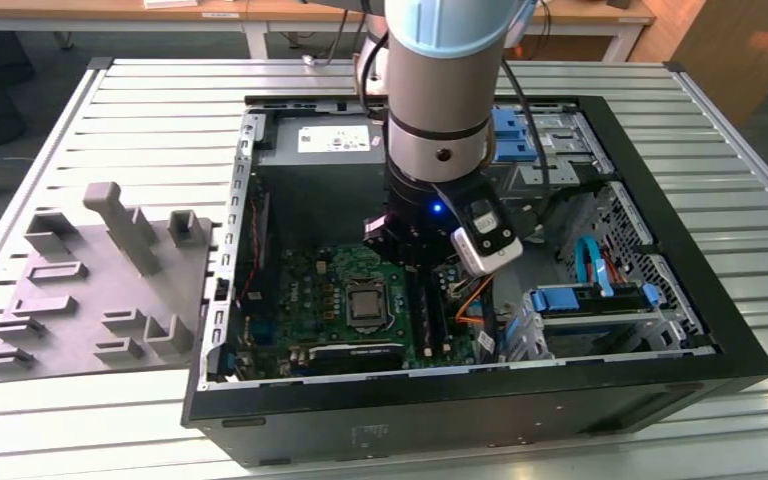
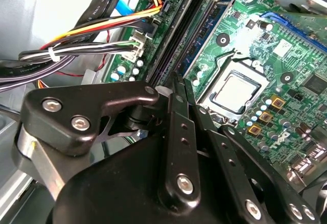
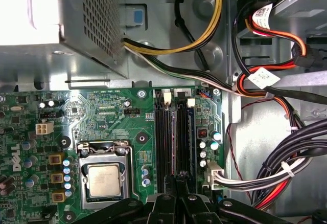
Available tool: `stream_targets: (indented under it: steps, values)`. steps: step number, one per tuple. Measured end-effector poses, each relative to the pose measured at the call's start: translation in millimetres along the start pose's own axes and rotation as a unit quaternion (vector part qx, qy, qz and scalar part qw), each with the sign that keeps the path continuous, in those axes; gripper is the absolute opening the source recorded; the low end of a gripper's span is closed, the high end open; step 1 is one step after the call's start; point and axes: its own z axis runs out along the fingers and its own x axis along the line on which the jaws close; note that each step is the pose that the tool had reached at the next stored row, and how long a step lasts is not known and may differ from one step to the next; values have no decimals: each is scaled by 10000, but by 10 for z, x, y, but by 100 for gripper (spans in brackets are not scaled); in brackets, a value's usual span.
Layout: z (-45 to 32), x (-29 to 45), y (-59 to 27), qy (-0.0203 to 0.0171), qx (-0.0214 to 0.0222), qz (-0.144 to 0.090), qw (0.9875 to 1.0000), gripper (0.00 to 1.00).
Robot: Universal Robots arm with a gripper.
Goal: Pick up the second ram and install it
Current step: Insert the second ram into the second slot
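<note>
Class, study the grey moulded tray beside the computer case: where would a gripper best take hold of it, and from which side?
Probably by the tall upright slab rising from the grey moulded tray, coming straight down from above. It stands well clear of the lower blocks and offers two flat, parallel faces to pinch.

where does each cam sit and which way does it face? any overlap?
Exterior view: off-arm, high, looking down into the open PC case; the arm reaches into it.
First wrist view: wrist-mounted, facing squarely onto the motherboard; the tool shows.
Second wrist view: wrist-mounted, slanting along the tool toward the motherboard.
Shared: CPU and RAM slots in both wrist views.
</note>
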Motion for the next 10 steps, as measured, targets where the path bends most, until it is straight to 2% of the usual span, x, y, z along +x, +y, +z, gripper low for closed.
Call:
stream_targets:
  steps: [10]
  values:
    - [22,23,-1,-1,0,-22,10000,12]
